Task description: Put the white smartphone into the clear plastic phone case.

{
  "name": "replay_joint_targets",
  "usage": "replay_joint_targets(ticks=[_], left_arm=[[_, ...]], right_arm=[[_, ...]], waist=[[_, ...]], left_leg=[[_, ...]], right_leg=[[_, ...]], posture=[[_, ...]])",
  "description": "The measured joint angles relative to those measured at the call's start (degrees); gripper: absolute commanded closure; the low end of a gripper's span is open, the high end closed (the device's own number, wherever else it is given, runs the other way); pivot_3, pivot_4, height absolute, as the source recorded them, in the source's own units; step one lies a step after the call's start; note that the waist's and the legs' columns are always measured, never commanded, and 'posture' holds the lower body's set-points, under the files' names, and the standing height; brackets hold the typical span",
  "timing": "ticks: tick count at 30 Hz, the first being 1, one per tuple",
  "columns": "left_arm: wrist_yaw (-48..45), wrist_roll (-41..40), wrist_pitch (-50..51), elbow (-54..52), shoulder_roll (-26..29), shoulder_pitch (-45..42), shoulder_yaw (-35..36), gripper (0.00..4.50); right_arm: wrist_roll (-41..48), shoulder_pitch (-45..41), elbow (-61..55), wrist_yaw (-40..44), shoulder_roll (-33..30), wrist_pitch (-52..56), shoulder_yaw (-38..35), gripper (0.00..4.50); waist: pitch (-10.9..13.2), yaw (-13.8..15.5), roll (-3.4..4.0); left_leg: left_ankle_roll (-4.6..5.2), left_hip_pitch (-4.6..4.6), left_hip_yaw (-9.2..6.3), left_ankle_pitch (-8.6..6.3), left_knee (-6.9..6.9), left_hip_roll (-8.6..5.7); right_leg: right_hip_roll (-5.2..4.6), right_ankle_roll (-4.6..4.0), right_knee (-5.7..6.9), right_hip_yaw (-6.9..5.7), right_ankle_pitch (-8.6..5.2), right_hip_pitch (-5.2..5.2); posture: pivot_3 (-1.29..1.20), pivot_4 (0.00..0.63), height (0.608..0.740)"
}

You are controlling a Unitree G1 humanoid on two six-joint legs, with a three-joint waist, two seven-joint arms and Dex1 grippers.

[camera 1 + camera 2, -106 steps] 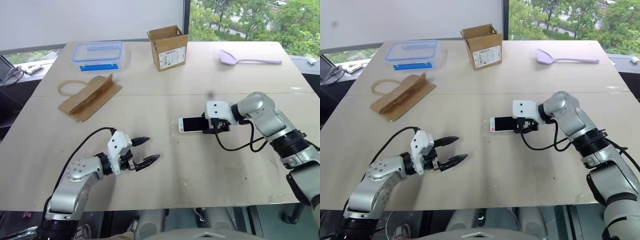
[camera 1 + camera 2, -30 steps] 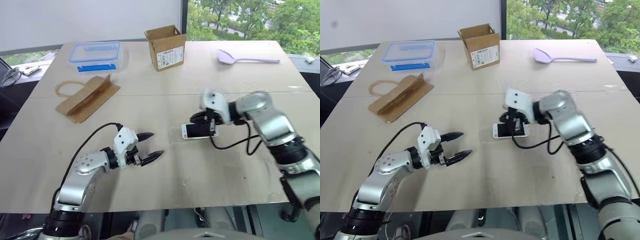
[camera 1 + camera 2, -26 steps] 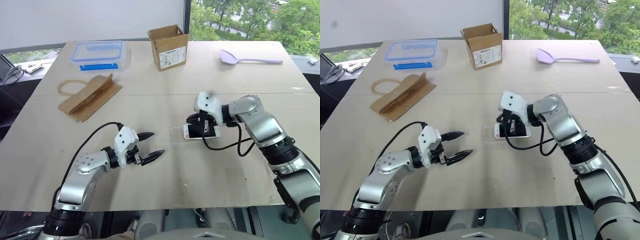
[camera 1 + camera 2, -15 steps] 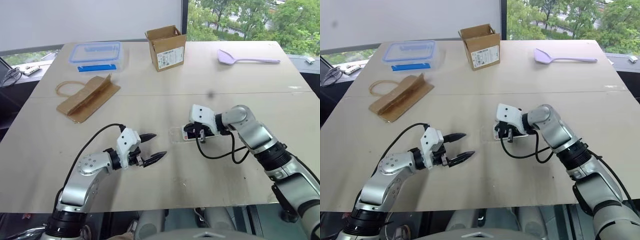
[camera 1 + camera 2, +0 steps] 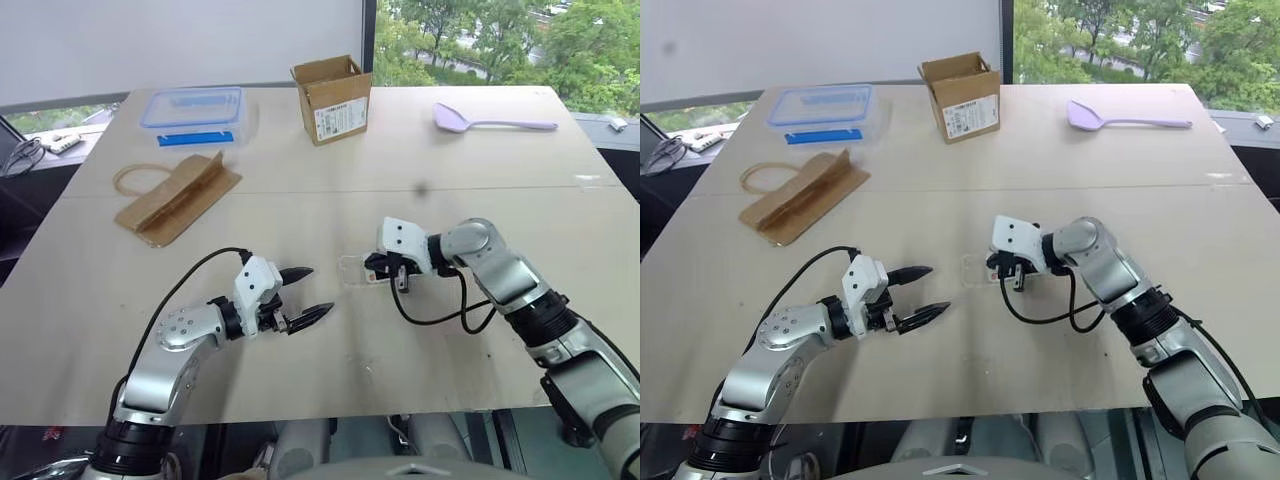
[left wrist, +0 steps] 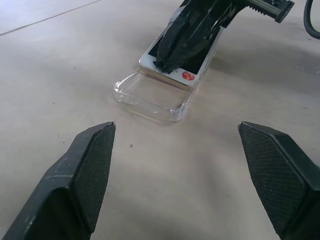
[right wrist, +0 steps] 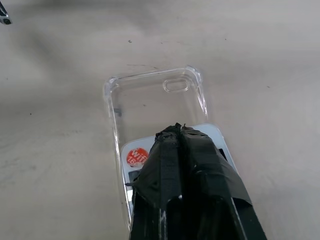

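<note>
Nearest to us, our left gripper [image 5: 303, 296] hovers just above the table [image 5: 300, 210] with its two black fingers spread wide and nothing between them, aimed toward the middle of the table.

A little farther in and to the right, our right gripper [image 7: 175, 131] has its fingers pressed together into a single closed tip, and that tip rests on the screen of the white smartphone [image 6: 187, 65]. We are not pinching the phone; the closed fingers lie on top of it.

The phone lies flat, partly inside the clear plastic phone case [image 7: 150, 97]. Its end with a round red mark sits within the shell, while the case's left end, with the camera cutout, stands empty beyond it. The case itself lies open side up on the table, just left of our right gripper.

Farther off on the left lies a folded brown paper bag [image 5: 175, 196]. At the far side we see a clear container with a blue rim [image 5: 193, 107], an open cardboard box [image 5: 333, 85], and, to the right, a lilac spatula [image 5: 492, 120].
</note>
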Motion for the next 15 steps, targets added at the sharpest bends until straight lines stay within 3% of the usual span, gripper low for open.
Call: replay_joint_targets(ticks=[3,15], left_arm=[[0.03,0.00,0.00,-0.07,0.00,0.01,0.00,0.47],[0.20,0.00,-0.01,-0.08,-0.58,0.18,-0.03,0.47]], right_arm=[[0.11,0.75,0.89,-0.68,0.61,-0.28,-0.62,4.45],[8.21,5.17,-6.50,-0.56,1.04,7.44,-6.73,4.45]], waist=[[-0.09,0.02,-0.04],[0.10,0.03,0.03]], left_leg=[[-0.01,0.63,0.04,-0.01,-0.23,0.06],[-0.01,0.19,0.09,-0.01,-0.30,0.06]], right_leg=[[-0.05,0.16,-0.15,0.02,-0.21,0.51],[-0.10,0.04,-0.16,0.06,0.01,0.13]], posture=[[0.00,0.150,0.740],[0.00,0.150,0.740]])
